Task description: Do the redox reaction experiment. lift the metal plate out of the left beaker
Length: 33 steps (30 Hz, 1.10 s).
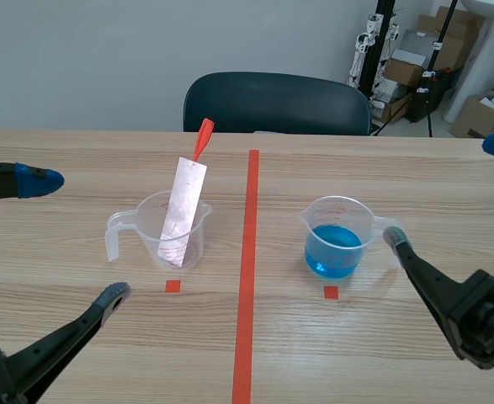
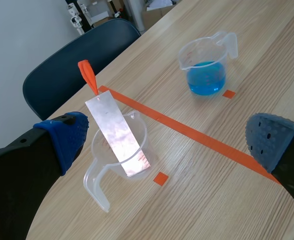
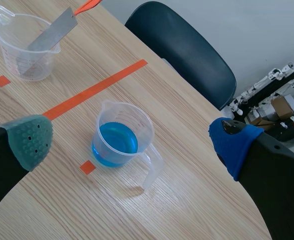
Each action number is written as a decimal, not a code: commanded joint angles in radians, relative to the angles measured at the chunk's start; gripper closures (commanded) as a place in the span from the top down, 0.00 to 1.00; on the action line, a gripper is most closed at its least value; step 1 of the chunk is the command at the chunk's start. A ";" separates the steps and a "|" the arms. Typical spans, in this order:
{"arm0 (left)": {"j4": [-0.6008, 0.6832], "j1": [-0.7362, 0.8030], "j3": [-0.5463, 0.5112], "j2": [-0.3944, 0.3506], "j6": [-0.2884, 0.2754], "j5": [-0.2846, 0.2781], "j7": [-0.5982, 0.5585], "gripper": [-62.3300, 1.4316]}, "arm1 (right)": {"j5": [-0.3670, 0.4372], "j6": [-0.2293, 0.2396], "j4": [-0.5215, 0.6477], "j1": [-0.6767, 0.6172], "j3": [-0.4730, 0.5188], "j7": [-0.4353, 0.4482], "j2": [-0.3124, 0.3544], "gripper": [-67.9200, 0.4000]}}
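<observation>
Locate metal plate (image 1: 183, 206) standing in left beaker (image 1: 146, 227) on counter (image 1: 356, 168), long axis steeply tilted, red tab (image 1: 203, 137) uppermost. Lies ahead of left jaws, in line with their gap; well apart from right jaws. Note both jaws spread wide, gripping nothing.

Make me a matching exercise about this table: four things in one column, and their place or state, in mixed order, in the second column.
Column one:
1. metal plate
2. right beaker
3. left end effector
4. chair

Column two:
A. holds blue liquid
B. open
C. leans in the left beaker
D. behind the table

Pairs: 1-C, 2-A, 3-B, 4-D.
</observation>
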 commanded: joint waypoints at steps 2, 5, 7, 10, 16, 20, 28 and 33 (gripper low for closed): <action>0.008 0.000 -0.001 -0.005 0.001 -0.013 0.011 1.00 | 0.008 -0.007 0.000 0.009 0.004 0.015 0.006 1.00; 0.003 0.000 -0.001 -0.002 -0.003 -0.076 0.042 1.00 | 0.008 -0.014 0.000 0.009 0.004 0.014 0.008 1.00; -0.012 0.002 -0.001 0.003 -0.003 -0.127 0.026 1.00 | 0.023 -0.034 0.000 0.009 0.004 0.014 0.011 1.00; -0.047 0.002 -0.001 0.028 -0.010 -0.168 0.000 1.00 | 0.046 -0.056 0.000 0.009 0.004 0.011 0.011 1.00; -0.146 0.002 -0.001 0.080 -0.022 -0.167 -0.072 1.00 | 0.127 -0.055 0.000 0.019 0.004 -0.010 0.011 1.00; -0.234 0.003 -0.001 0.104 -0.074 -0.167 -0.135 1.00 | 0.227 -0.050 -0.005 0.085 0.004 -0.077 0.011 1.00; -0.447 0.003 -0.001 0.198 -0.188 -0.165 -0.319 1.00 | 0.382 0.005 -0.062 0.259 0.004 -0.196 0.017 1.00; -0.584 0.003 -0.001 0.294 -0.212 -0.154 -0.418 1.00 | 0.517 0.072 -0.138 0.380 0.003 -0.260 0.017 1.00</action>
